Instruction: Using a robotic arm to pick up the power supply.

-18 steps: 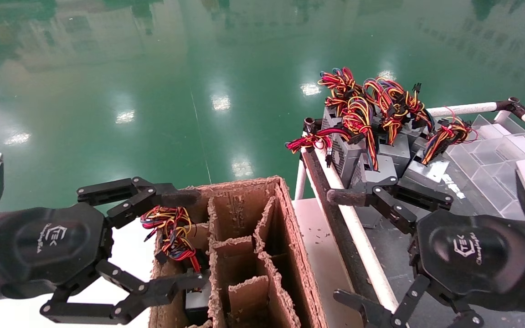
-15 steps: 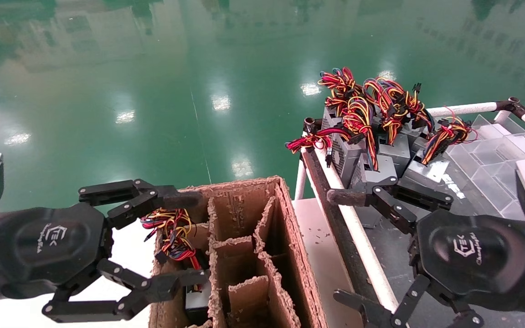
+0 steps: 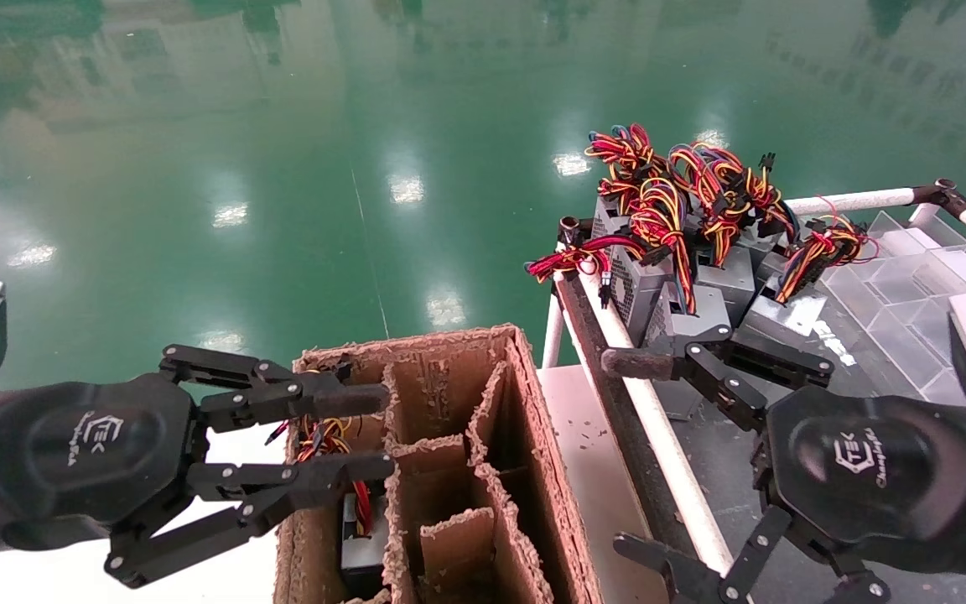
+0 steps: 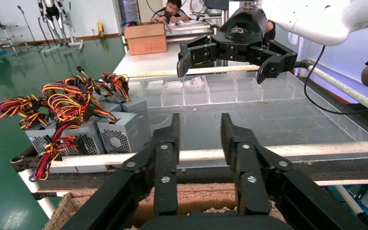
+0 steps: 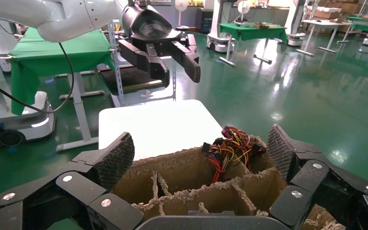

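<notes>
a green glossy floor (image 3: 324,168) fills the far half of the head view. in the near centre stands a worn cardboard box (image 3: 533,436) split by cardboard dividers (image 3: 483,495) into compartments. one grey power supply (image 3: 363,549) sits low in the compartment on the box's left side, with its bundle of red, yellow and black wires (image 3: 328,440) rising above it.

the left gripper (image 3: 357,436) is at the left edge of the box, over that compartment. its 2 black fingers (image 3: 340,401) are drawn near each other with a narrow gap left between them, and the wire bundle shows in that gap. whether the fingers actually touch the wires cannot be told. in the left wrist view the same gripper (image 4: 199,136) shows its fingers close and parallel, not pressed together. in the right wrist view it (image 5: 179,67) hangs from a glossy white arm (image 5: 52,17) above the wires (image 5: 230,148).

the right gripper (image 3: 634,453) is at the lower right, fingers spread wide, holding nothing, over a white rail (image 3: 651,419) at the edge of a dark table (image 3: 726,470). in the right wrist view its textured pads (image 5: 117,160) stand far apart.

beyond that rail lies a pile of grey power supplies (image 3: 693,285) with tangled coloured cables (image 3: 676,193). clear plastic bins (image 3: 911,294) sit beside the pile.
</notes>
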